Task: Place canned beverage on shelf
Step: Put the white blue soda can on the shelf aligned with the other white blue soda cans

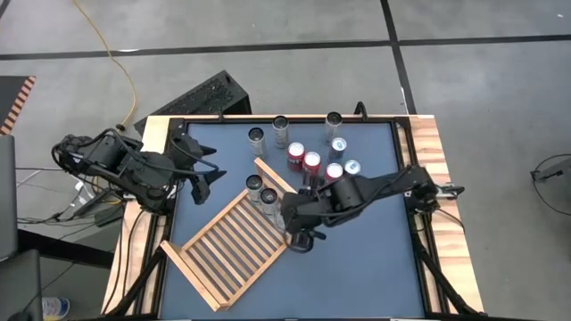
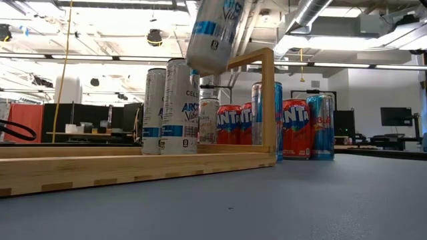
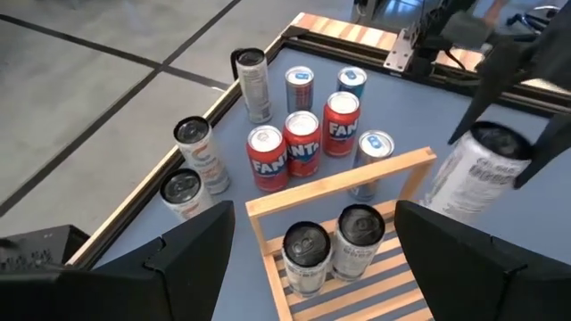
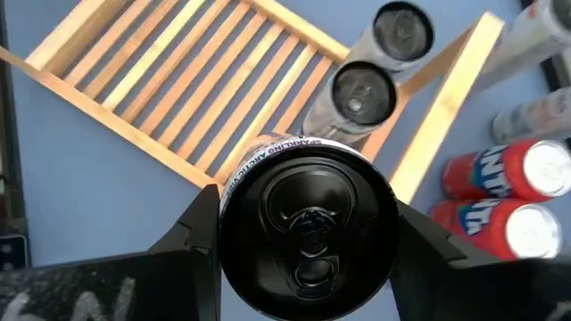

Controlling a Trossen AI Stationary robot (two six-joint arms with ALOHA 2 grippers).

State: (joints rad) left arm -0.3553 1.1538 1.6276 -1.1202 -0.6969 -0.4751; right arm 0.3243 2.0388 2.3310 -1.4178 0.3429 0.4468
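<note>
Left claw (image 1: 207,174) hangs spread and empty at the desk's (image 1: 357,267) left edge; right claw (image 1: 290,220) pinches a white can (image 4: 308,236), lifted and tilted, just beside the shelf's (image 1: 227,250) right rail, two cans (image 1: 260,190) already standing there; the right arm is nearer; labels read "Fanta" (image 3: 302,150), "Sparkling".

Twelve cans, one slatted wooden shelf (image 1: 227,250). Three red Fanta cans (image 3: 302,143) and three blue-and-silver cans (image 3: 300,89) stand towards the table's (image 1: 357,267) far edge. Six tall slim cans (image 3: 198,152): three by that edge, two on the shelf, one raised above it.
</note>
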